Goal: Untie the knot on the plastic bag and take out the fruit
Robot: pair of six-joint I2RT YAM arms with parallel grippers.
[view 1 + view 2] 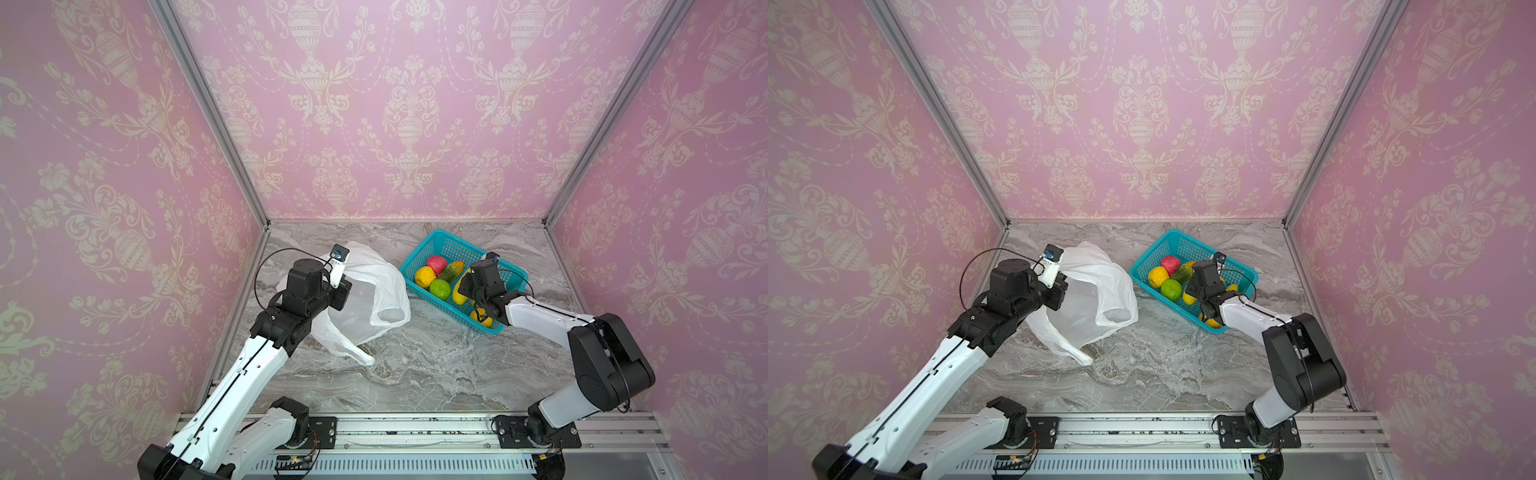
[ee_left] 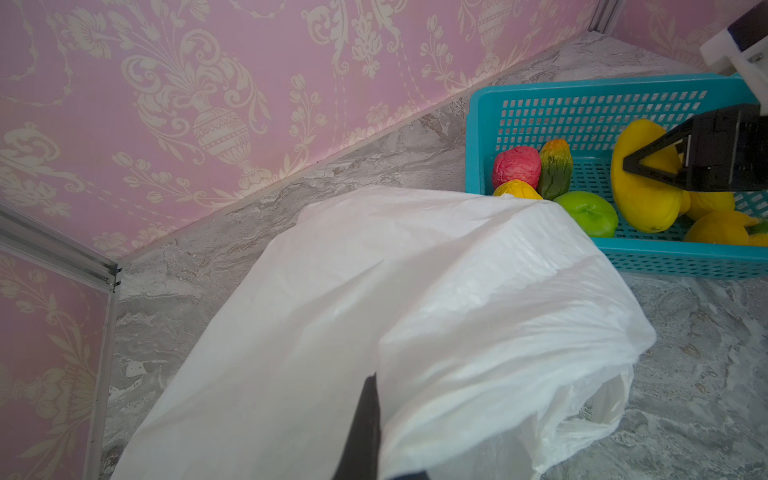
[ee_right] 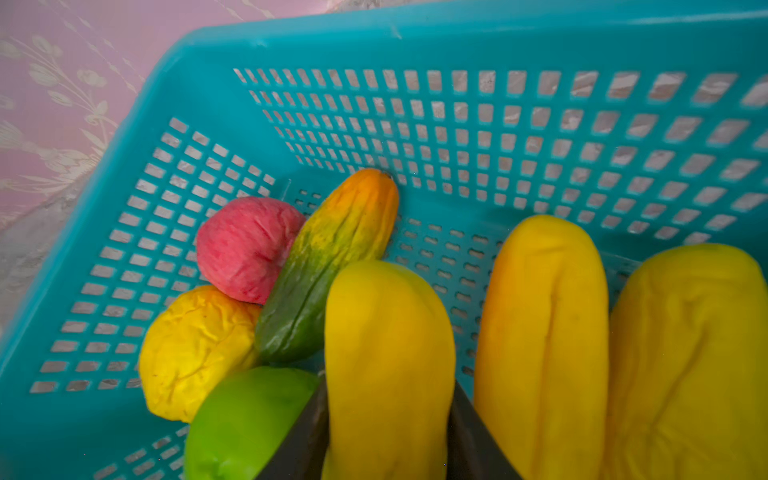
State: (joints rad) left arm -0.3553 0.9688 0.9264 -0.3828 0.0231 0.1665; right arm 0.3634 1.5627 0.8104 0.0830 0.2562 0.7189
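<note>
Fruit (image 1: pixel 440 287) lies in a teal basket (image 1: pixel 432 239) near the far right corner of the marble table (image 1: pixel 415 374). My right gripper (image 3: pixel 388 395) straddles one long yellow piece (image 3: pixel 386 324), fingers against its sides; I cannot tell if it grips. My left gripper (image 2: pixel 370 390), closed, holds up the slack plastic bag (image 1: pixel 374 286) near the table's left edge.

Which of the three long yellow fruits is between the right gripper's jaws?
The long yellow fruit next to the green round fruit: the right gripper flanks it, while the other two lie outside the jaws.
</note>
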